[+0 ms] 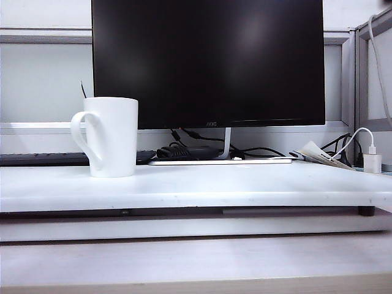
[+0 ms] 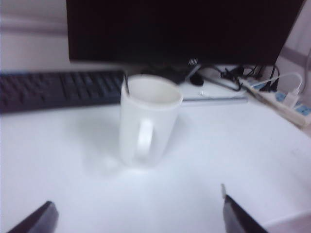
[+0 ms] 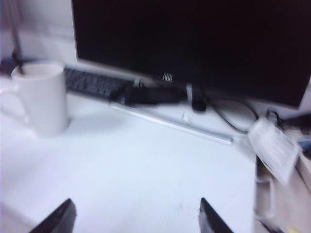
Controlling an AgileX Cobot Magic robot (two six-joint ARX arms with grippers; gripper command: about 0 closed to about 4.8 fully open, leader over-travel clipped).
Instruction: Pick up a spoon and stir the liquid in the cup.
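You had the cup point(image 1: 113, 136) standing upright on the left part of the white worktop point(image 1: 245, 184), its loop handle turned to the left in the exterior view, in front of the dark keyboard point(image 1: 43, 158) and beside the black monitor point(image 1: 208, 61). The spoon point(image 1: 82, 90) stood inside the cup, only its thin handle tip showing above the rim at the back. Neither arm appeared in the exterior view. Your left gripper point(image 2: 138, 221) was spread wide and empty, low over the worktop, with the cup point(image 2: 148, 121) straight ahead of it and well apart. Your right gripper point(image 3: 136, 218) was also parted and empty, and the cup point(image 3: 43, 97) sat far off to its side, well clear of both fingers point(image 3: 58, 218).
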